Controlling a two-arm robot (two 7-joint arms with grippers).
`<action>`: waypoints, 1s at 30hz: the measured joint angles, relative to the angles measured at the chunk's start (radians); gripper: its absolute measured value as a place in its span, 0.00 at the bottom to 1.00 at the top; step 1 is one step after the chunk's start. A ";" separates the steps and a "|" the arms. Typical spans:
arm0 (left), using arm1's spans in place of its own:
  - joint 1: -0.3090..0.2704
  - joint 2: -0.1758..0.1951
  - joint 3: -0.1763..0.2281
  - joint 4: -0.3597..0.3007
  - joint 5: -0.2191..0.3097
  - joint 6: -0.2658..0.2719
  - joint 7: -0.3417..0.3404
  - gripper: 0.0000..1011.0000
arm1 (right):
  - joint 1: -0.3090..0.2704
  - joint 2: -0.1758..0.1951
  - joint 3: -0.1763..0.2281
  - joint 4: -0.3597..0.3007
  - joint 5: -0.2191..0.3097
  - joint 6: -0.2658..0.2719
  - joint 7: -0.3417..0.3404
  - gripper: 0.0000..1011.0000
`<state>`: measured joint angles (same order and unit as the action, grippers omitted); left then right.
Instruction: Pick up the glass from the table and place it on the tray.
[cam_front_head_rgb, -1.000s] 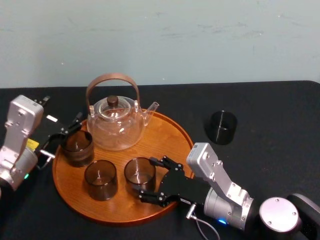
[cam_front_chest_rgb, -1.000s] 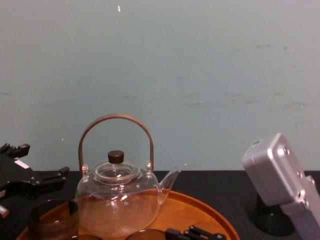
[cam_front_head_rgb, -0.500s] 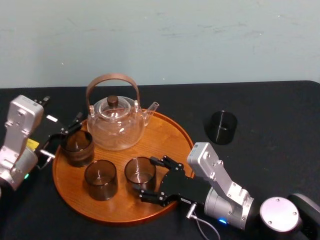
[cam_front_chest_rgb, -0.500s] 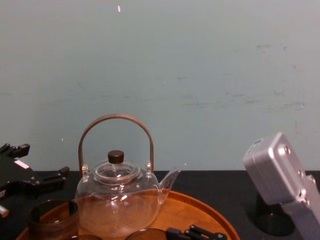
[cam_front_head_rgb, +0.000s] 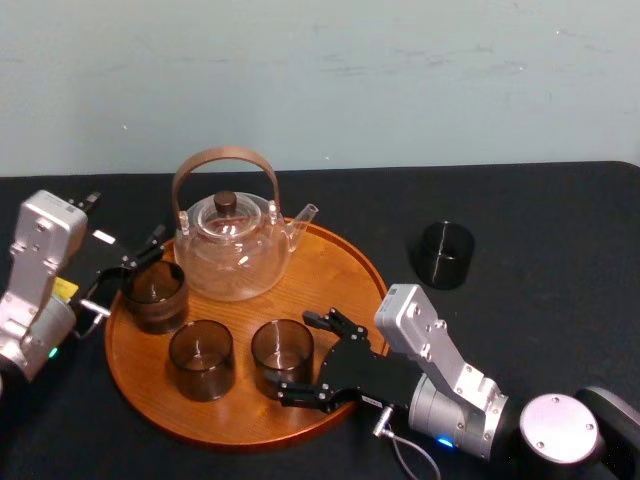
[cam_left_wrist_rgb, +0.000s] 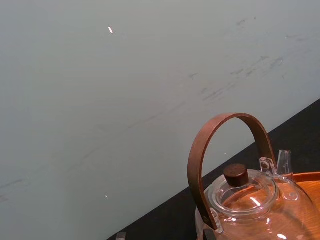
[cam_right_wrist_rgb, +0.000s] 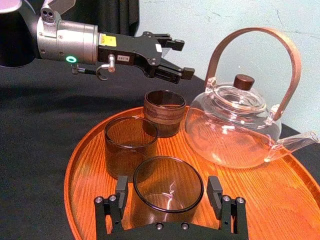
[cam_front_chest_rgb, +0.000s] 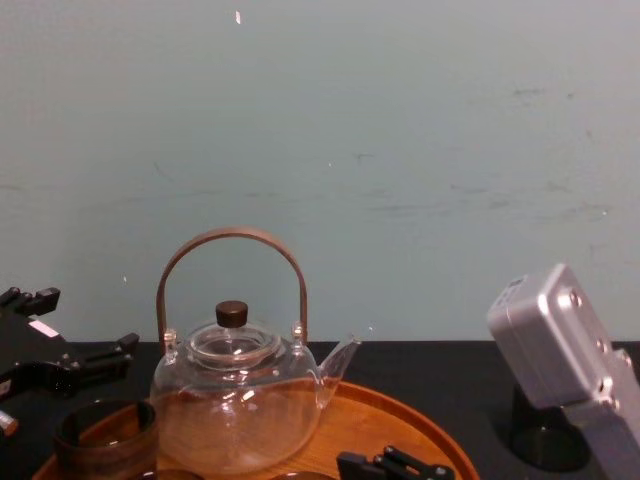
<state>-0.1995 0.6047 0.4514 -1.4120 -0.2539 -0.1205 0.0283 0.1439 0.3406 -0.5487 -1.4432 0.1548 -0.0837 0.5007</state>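
Backing off slightly toward the near right, the right gripper (cam_front_head_rgb: 295, 356) has its fingers spread wide either side of the glass (cam_front_head_rgb: 282, 348), which stands free near the tray (cam_front_head_rgb: 340, 280) edge. The left gripper (cam_front_head_rgb: 143, 254), fingers parted, hovers by the tray's left rim.

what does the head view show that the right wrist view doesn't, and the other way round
Head view, not the wrist view: the black cup on the table, right of the tray, and the right arm's silver body. Wrist view, not the head view: a dark shape behind the left arm. Both: the tray, teapot, three glasses, the left gripper open by the far-left glass, and the right gripper's fingers either side of the front glass.
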 joint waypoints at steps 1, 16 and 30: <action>0.000 0.000 0.000 0.000 0.000 0.000 0.000 0.99 | 0.000 0.000 0.000 0.000 0.000 0.000 0.000 0.99; 0.000 0.000 0.000 0.000 0.000 0.000 0.000 0.99 | -0.052 0.047 0.052 -0.114 0.016 -0.062 -0.025 0.99; 0.000 0.000 0.000 0.000 0.000 0.000 0.000 0.99 | -0.171 0.135 0.176 -0.245 0.111 -0.134 -0.028 0.99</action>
<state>-0.1995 0.6047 0.4514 -1.4120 -0.2539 -0.1205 0.0283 -0.0267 0.4756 -0.3727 -1.6877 0.2660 -0.2181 0.4730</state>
